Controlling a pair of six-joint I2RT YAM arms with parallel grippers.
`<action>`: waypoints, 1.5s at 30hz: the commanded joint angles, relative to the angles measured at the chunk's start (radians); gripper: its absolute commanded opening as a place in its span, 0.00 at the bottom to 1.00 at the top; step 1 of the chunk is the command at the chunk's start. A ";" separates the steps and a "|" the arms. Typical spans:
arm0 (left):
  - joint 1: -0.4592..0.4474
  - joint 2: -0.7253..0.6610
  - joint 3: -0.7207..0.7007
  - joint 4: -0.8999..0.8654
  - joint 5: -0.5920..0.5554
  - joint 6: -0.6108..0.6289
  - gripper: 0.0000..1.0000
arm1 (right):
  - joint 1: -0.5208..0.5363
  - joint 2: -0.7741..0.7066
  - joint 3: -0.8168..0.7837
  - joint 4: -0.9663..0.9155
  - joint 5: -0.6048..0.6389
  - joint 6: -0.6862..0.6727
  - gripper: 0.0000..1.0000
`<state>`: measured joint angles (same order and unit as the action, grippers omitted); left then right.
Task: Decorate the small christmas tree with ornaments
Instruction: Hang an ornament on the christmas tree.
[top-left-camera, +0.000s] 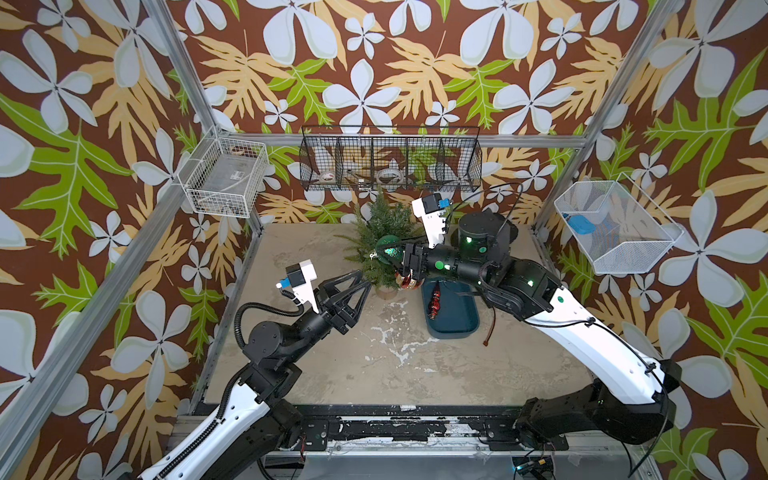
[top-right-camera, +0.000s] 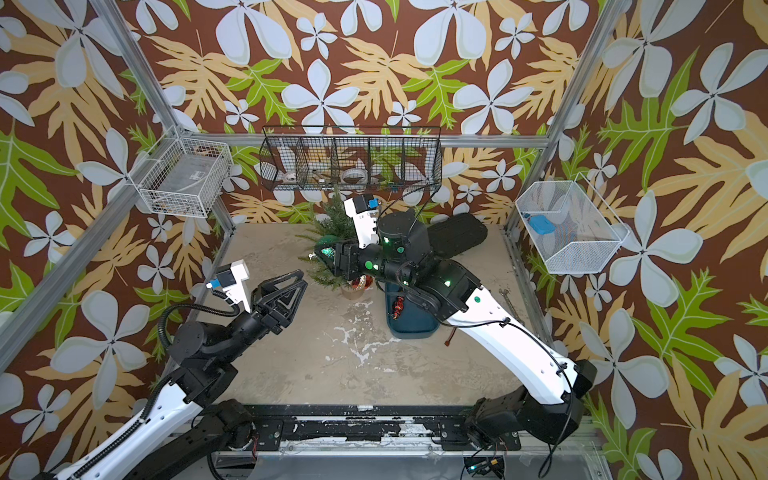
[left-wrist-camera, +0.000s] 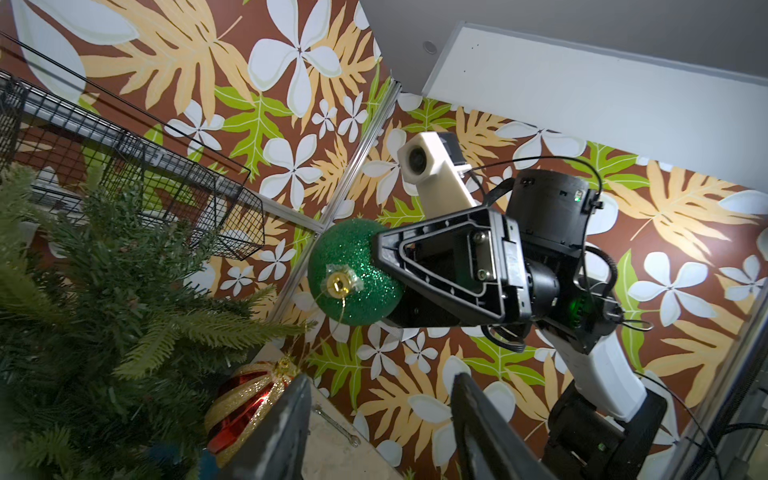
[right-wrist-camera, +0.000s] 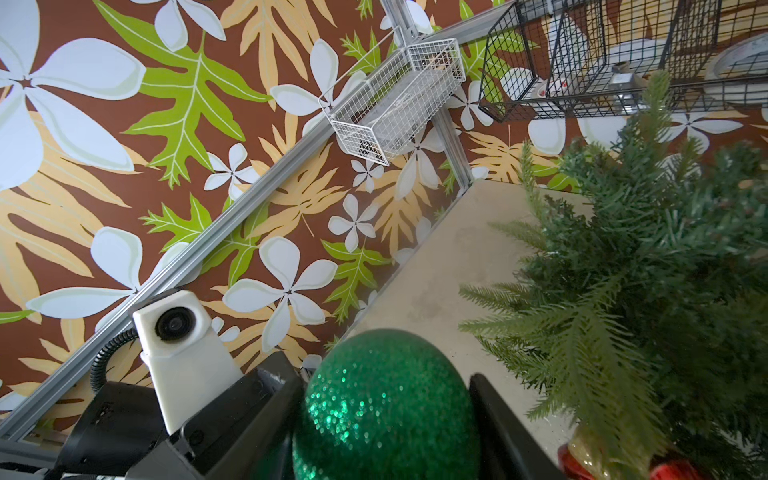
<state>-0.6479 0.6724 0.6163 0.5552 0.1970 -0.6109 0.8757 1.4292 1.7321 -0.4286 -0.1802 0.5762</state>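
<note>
My right claw (left-wrist-camera: 386, 274) is clamped around the green glitter ball (left-wrist-camera: 345, 262), with the small christmas tree (left-wrist-camera: 104, 291) just ahead of my fingertips — the thread off its gold cap (left-wrist-camera: 338, 284) seems, though faint, not yet over a branch, so releasing here could drop it.

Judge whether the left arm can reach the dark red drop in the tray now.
Probably, awkwardly: the left gripper is open and empty, but the tree and the right arm crowd the tray around the dark red drop; only the near side looks free.
</note>
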 joint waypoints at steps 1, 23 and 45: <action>-0.040 0.022 0.018 -0.059 -0.149 0.108 0.56 | 0.009 0.003 0.006 0.005 0.014 0.014 0.59; -0.092 0.125 0.070 -0.069 -0.218 0.166 0.00 | 0.020 -0.005 0.006 0.004 0.023 -0.004 0.59; 0.041 0.090 0.057 -0.196 -0.021 0.100 0.00 | 0.020 0.022 -0.016 -0.064 0.077 -0.058 0.59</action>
<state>-0.6426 0.7746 0.6914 0.3359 0.1040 -0.4549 0.8948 1.4548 1.7176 -0.4919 -0.1303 0.5381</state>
